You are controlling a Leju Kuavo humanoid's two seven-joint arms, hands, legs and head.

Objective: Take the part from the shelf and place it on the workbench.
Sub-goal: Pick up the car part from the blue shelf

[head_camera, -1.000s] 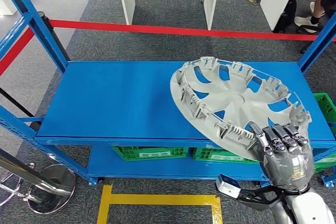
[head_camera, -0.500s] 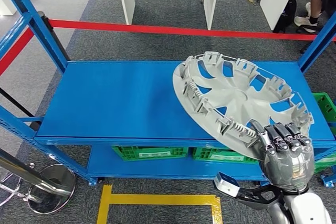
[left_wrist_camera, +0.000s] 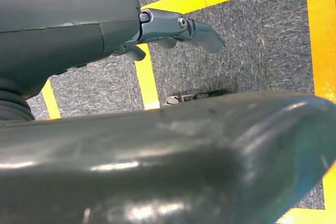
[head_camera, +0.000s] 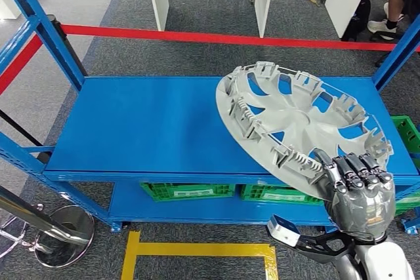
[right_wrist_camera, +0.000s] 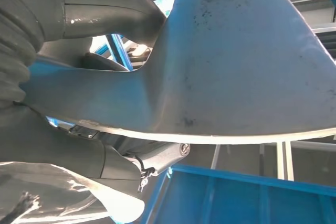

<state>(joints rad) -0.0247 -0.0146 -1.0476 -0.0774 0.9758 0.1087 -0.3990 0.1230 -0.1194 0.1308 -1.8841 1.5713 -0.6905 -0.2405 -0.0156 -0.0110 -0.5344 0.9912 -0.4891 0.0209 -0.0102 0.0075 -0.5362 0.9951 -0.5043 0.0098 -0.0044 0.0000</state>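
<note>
At the far left of the head view a blue upright of the shelf frame slants across the corner, with a red barrier tape stretched over the grey carpet behind it and a round metal stand base on the floor below. On the floor in front runs yellow tape. The blue shelf spans the middle, its top deck bare on the left half; under it sit green crates on the lower deck. Toward the right lies the part, a grey wheel cover, turned with its clipped inner side upward and tilted, its far-left rim lower toward the deck and its near-right rim raised off the shelf edge. The right hand grips that raised rim at the near right, fingers curled over the top of the edge and thumb beneath; in the right wrist view the cover's smooth underside rests across the hand. The left hand hangs over the carpet and yellow tape, holding nothing, fingers loosely extended
</note>
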